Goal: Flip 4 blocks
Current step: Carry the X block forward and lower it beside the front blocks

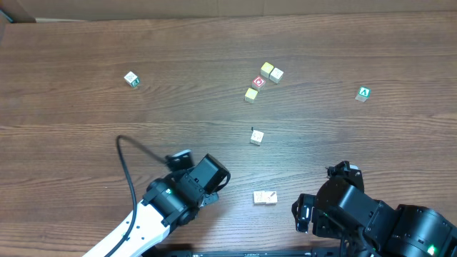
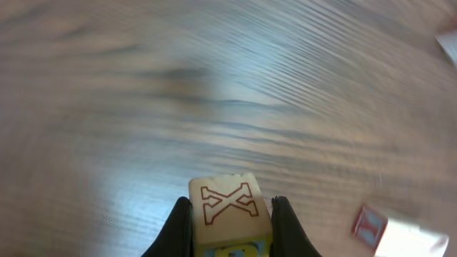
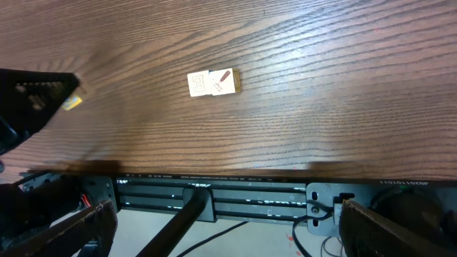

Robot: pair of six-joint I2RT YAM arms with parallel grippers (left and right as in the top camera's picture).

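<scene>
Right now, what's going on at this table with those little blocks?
The left hand is closed on a wooden block with a red X outlined on its face. The right hand is open and holds nothing, near the front edge of the table. A pair of blocks lies side by side close to it. A lone block and a small cluster of blocks sit farther back, with no hand near them.
</scene>
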